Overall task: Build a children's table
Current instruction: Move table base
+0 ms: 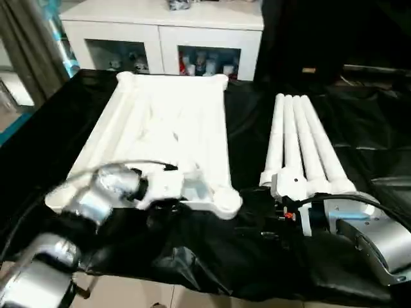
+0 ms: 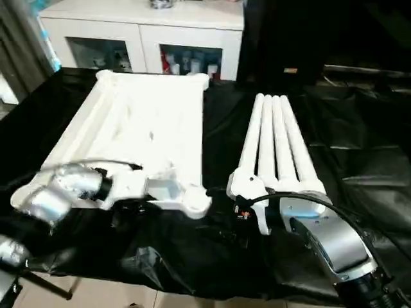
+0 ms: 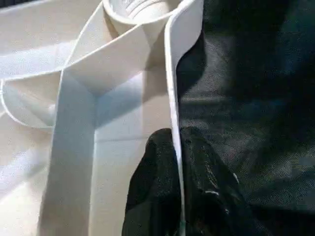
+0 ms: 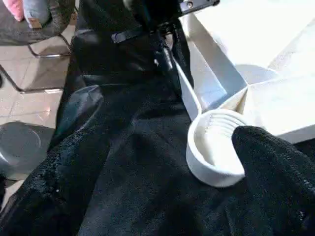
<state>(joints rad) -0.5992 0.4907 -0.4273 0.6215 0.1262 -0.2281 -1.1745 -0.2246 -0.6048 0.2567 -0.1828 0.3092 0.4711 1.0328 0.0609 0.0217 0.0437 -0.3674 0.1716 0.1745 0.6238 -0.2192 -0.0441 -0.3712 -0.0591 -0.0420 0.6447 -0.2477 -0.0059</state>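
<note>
The white tabletop (image 1: 160,122) lies underside up on the black cloth, ribs and round corner sockets showing. My left gripper (image 3: 177,147) is shut on the thin raised rim (image 3: 173,73) at the near edge, one black finger on each side, close to the near-right corner socket (image 1: 226,202). Several long white legs (image 1: 302,141) lie side by side to the right of the tabletop. My right gripper (image 1: 279,218) sits low at their near ends, open with nothing in it, facing that corner socket (image 4: 216,152); one of its fingers (image 4: 275,177) shows beside it.
Black cloth (image 1: 359,128) covers the work surface and hangs in folds over the front edge. A white cabinet (image 1: 160,38) with glass doors stands behind. A chair (image 4: 39,19) stands on the tiled floor beyond the left side.
</note>
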